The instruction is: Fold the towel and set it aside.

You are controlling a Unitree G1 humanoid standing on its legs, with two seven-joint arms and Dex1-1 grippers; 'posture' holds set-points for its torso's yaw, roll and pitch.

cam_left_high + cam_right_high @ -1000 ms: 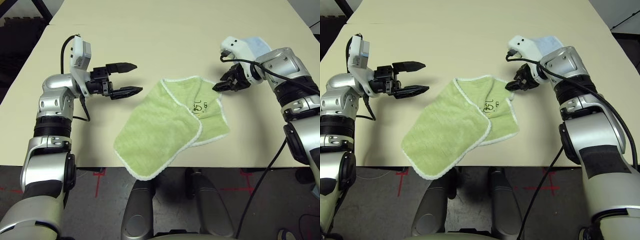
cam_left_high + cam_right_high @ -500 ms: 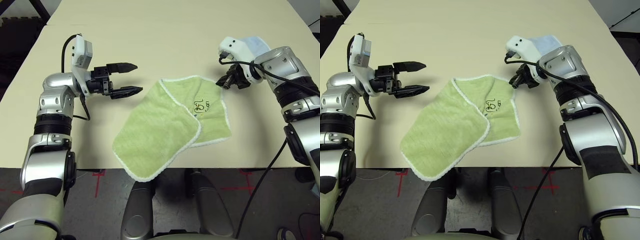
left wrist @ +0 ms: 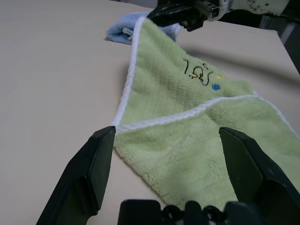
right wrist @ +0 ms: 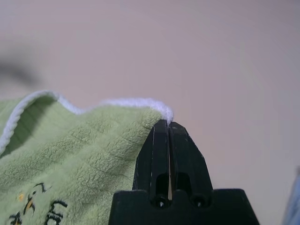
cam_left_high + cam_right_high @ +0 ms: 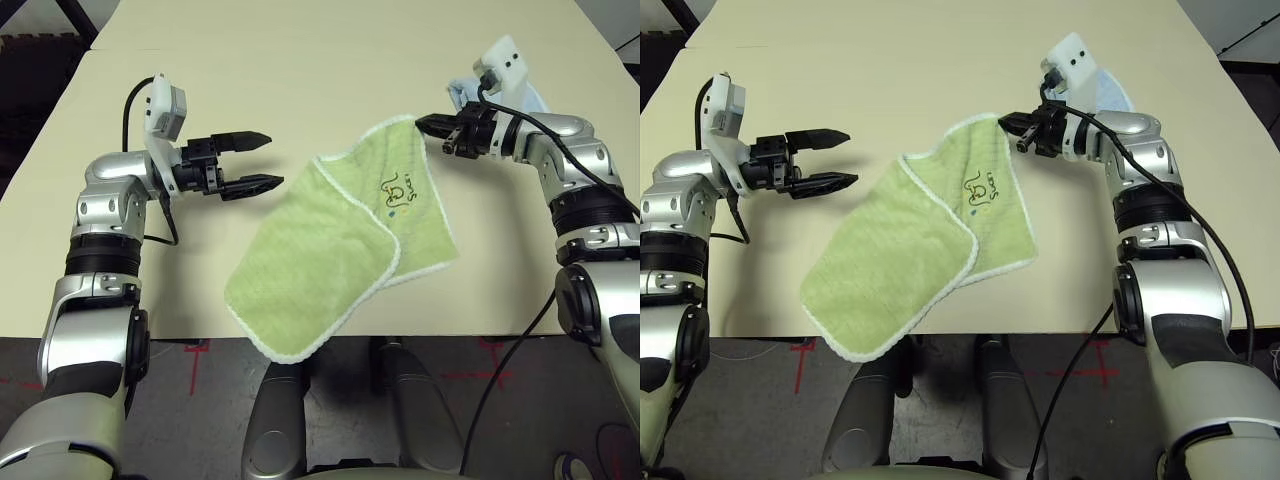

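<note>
The towel point(image 5: 345, 255), a light green terry-cloth piece with white stitched edging and a small dark embroidered mark, lies near the front edge of the pale beige tabletop point(image 5: 300, 60), between our two arms. It lies doubled over: a flap lies across the rest, its white edge running diagonally through the middle, and the near corner hangs a little past the tabletop's front edge. Our right tool point(image 5: 432, 125) has its two black fingers pressed together on the far right corner of the towel, and that corner is lifted clear of the surface while the rest of the cloth rests flat. Our left tool point(image 5: 255, 160) hangs just beside the towel's far left edge with its fingers wide apart and nothing between them. Behind the right arm sits a smaller light blue folded towel point(image 3: 123, 32); whether the green cloth touches it we cannot tell from here.

We judge the task to be at an early stage: the towel only lies doubled over, the right tool is lifting it by the raised corner, and the left tool has yet to take hold. Setting the folded towel aside is still ahead.
</note>
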